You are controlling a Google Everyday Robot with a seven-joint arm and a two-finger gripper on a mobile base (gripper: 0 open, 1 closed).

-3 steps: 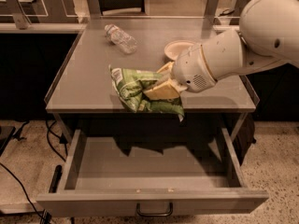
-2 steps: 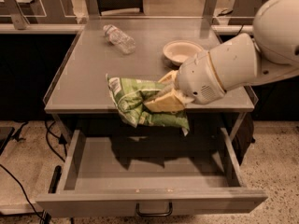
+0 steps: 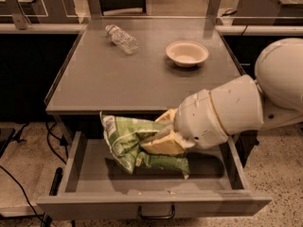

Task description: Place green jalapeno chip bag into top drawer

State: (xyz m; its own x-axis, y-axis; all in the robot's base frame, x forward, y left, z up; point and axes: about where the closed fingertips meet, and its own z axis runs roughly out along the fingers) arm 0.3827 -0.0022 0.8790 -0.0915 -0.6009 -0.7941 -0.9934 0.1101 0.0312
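One hand (image 3: pixel 158 138), low in front of the table (image 3: pixel 123 84), with one green jalapeno chip bag (image 3: pixel 124 141) clamped in it. One top drawer (image 3: pixel 151 203), standing open beneath the hand, with one pull handle (image 3: pixel 156 215) on its front. Beyond the hand, on the table: one water bottle (image 3: pixel 122 38) lying on its side, and one bowl (image 3: pixel 187 53).

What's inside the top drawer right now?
Only the green jalapeno chip bag, held in the gripper, over the bare floor of the top drawer. The floor beneath bag and gripper is covered; whether the bag touches it cannot be told.
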